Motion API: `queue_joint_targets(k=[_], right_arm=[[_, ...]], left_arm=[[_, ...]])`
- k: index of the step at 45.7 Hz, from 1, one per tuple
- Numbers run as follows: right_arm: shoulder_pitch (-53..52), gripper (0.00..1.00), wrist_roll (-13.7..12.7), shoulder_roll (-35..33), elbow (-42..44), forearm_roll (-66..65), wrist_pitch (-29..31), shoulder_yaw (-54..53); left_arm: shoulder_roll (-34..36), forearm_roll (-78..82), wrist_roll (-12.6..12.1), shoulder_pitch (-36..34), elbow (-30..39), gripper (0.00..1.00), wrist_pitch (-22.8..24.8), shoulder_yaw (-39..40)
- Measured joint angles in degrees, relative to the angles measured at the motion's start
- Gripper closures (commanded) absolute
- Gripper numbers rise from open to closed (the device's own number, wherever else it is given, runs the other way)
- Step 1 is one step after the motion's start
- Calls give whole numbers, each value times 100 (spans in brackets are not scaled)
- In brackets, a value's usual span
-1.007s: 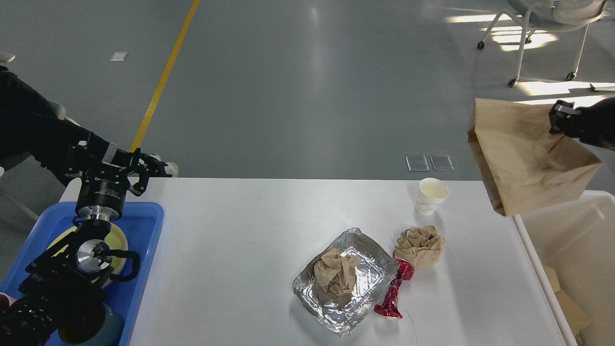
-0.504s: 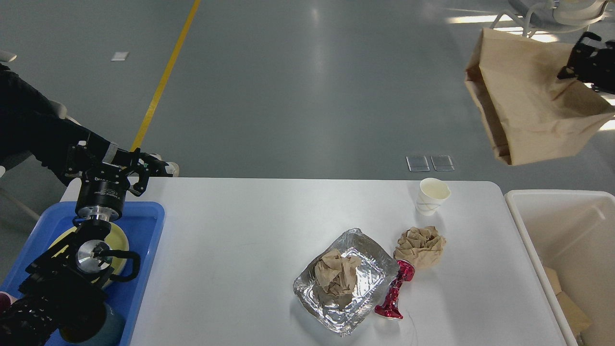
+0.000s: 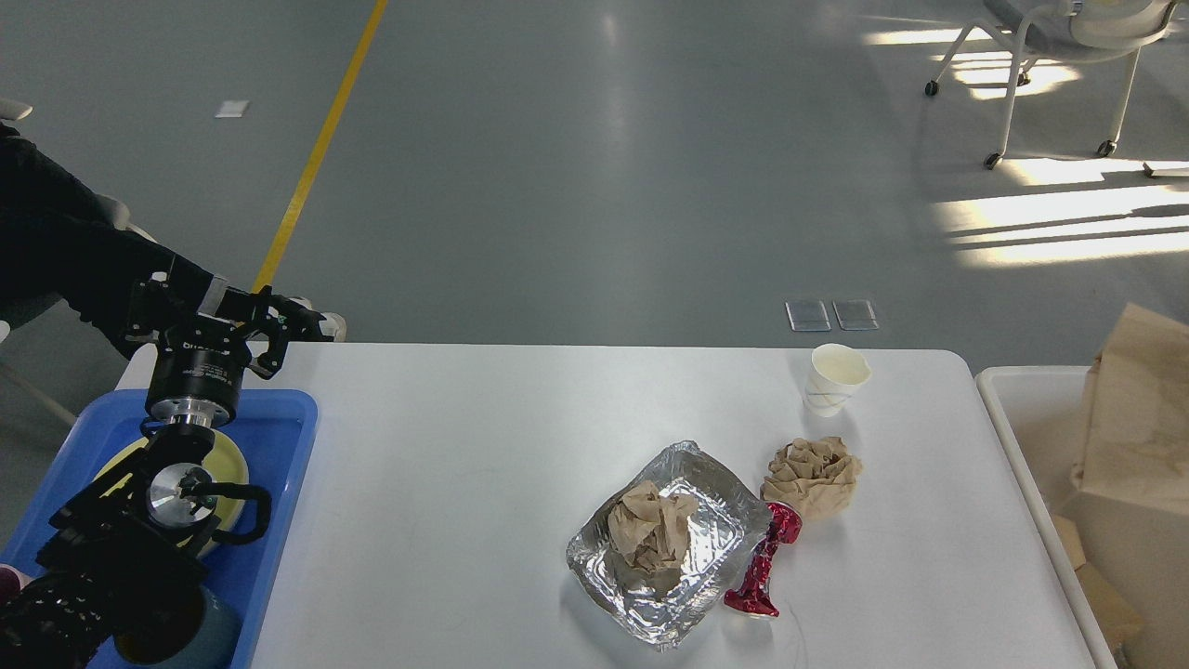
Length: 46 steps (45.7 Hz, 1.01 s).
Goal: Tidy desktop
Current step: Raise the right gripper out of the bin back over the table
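Observation:
The white desktop [image 3: 464, 483] fills the middle of the head view. On its right half lie a foil tray [image 3: 720, 539] holding a crumpled brown paper [image 3: 648, 534], a crumpled brown paper ball [image 3: 813, 474], a twisted red foil wrapper [image 3: 764, 562] and an upright white paper cup [image 3: 834, 377]. My left gripper [image 3: 283, 330] hangs at the table's far left corner, above the blue tray, open and empty. My right gripper is out of view. It holds a brown paper bag [image 3: 1143, 409] over the cream bin at the right edge.
A blue tray [image 3: 279, 437] at the left holds a yellow plate [image 3: 228, 465] and a dark cup [image 3: 209, 632], partly under my left arm. The cream plastic bin [image 3: 1022, 409] stands against the table's right side. A wheeled chair [image 3: 1059, 56] is far back right.
The right gripper, which held the brown paper bag high over the bin, has left the view. The bag has been lowered towards the bin, still held. The left arm has not moved.

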State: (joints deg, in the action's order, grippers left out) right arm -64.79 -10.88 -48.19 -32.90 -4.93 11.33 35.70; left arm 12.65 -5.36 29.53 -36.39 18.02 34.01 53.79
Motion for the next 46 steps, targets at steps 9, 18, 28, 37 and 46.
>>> queue_joint_targets(k=[9, 18, 28, 37, 46], right_arm=[[962, 25, 0, 421, 348, 0, -600, -98], [1468, 0, -1, 709, 420, 1, -1014, -39], [1034, 0, -20, 838, 340, 57, -1016, -20], [-395, 0, -44, 889, -252, 70, -402, 625], [-2398, 0, -30, 1070, -1689, 70, 580, 1903]], left_arm=[[0, 1, 0, 0, 0, 3, 0, 0], [0, 0, 0, 0, 0, 3, 0, 0], [0, 1, 0, 0, 0, 3, 0, 0], [0, 1, 0, 0, 0, 3, 0, 0], [0, 1, 0, 0, -1, 3, 0, 0]])
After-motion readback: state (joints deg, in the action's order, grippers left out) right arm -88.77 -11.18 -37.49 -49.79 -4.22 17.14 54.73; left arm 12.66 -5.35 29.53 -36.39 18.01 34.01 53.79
